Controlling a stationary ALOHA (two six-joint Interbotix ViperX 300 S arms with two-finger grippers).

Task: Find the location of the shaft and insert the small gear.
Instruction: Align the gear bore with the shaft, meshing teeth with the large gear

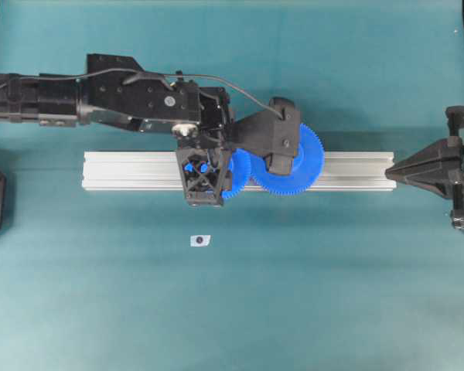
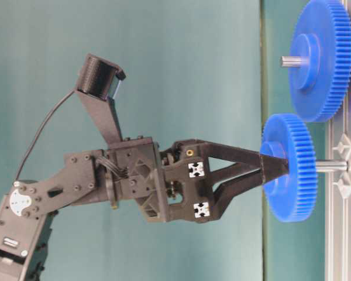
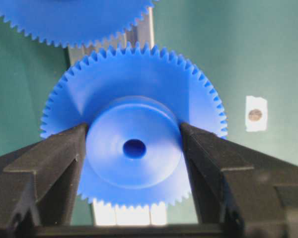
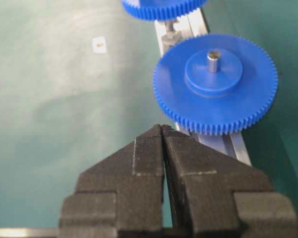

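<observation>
The small gear is a blue toothed wheel with a raised hub, and my left gripper is shut on that hub from both sides. In the table-level view the small gear sits on the shaft, a thin silver pin standing out of the rail, with a gap left between gear and rail. From overhead, the left gripper covers most of the small gear. Its centre hole looks dark, with no pin tip showing. My right gripper is shut and empty, off the rail's right end.
A larger blue gear sits on its own grey pin, its teeth next to the small gear's. Both stand on a long aluminium rail. A small white sticker lies on the green mat in front.
</observation>
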